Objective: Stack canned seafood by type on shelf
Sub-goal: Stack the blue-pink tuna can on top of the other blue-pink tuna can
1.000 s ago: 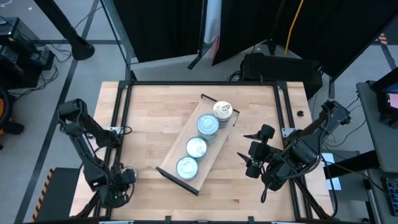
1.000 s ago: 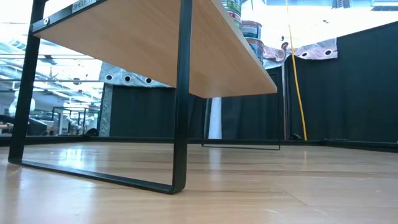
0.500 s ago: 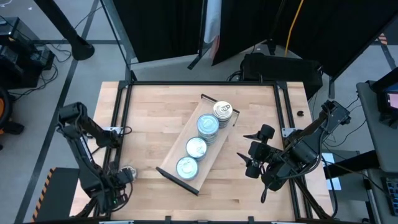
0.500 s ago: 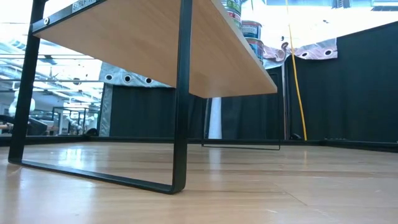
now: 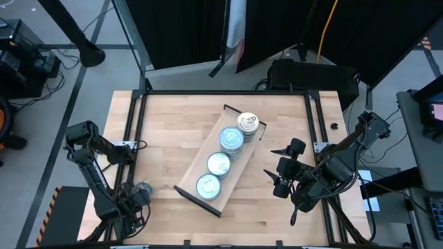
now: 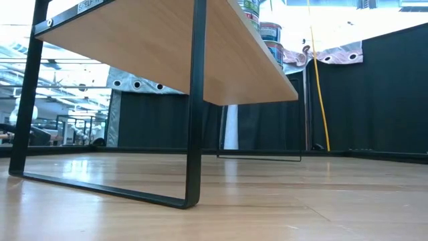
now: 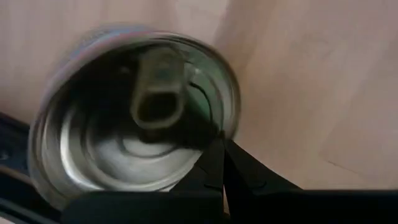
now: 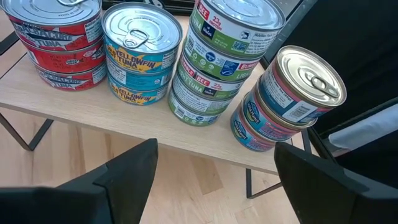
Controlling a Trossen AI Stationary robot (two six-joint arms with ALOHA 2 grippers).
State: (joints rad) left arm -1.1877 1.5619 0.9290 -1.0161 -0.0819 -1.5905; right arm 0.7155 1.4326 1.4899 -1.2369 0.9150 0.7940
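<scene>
Butcher-block tabletop [image 5: 166, 131] carries the shelf [image 5: 234, 166] with four sorted tin stacks [image 8: 205, 62]; not yet finished. Left gripper [image 5: 142, 190] shut, holding a tin; right gripper [image 5: 277, 181] wide open, empty.

Four tin stacks line the pale wood shelf [image 8: 186, 134]: red-labelled tins [image 8: 59, 46], teal tins [image 8: 140, 62] with yellow lettering, green-and-white tins [image 8: 217, 62], and pink-and-blue tins [image 8: 283, 109]. Tops are silver. Shelf rails [image 5: 243, 113] are black. The tabletop [image 5: 166, 131] is light butcher-block wood. The fingers [image 8: 124, 171] are dark.

shelf [image 6: 167, 47] underside, stacked tins [image 6: 267, 30] atop
</scene>
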